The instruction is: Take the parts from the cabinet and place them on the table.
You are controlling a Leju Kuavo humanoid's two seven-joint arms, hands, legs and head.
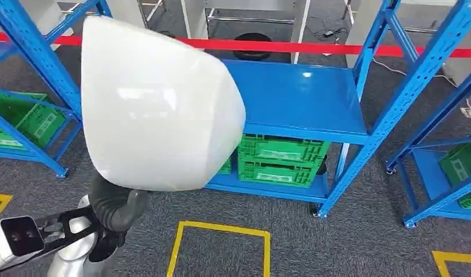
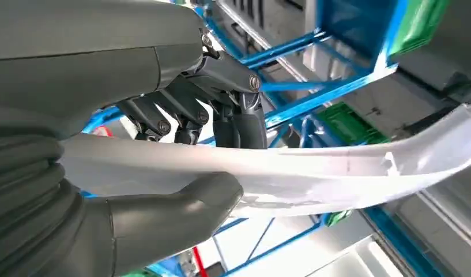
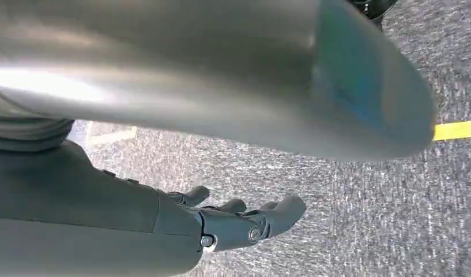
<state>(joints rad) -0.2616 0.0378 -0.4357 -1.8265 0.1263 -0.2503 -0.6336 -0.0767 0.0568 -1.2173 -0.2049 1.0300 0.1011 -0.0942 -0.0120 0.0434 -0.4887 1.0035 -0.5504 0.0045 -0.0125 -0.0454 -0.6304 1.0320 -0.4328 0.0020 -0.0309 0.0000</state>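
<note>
Left hand (image 2: 181, 144) is gripping one white shell part (image 1: 158, 109); right hand (image 3: 238, 222) is hanging over the carpet with nothing in it.

Head view: the white shell part is being held up in front of the blue rack (image 1: 365, 115), covering the rack's left half; the part's broad curved face is showing here. Left wrist view is showing the part edge-on instead, as a thin curved rim, with the thick thumb under it and dark fingers (image 2: 244, 124) over it. Right wrist view is showing the right hand with fingers loosely apart, above grey carpet (image 3: 348, 213) and a yellow floor line (image 3: 456, 130). The rack's blue shelf (image 1: 296, 95) is lying bare. Below it, two green crates (image 1: 282, 160) are sitting stacked; their contents cannot be seen. More green crates are sitting in the racks at far left (image 1: 25, 118) and far right (image 1: 460, 164).
</note>
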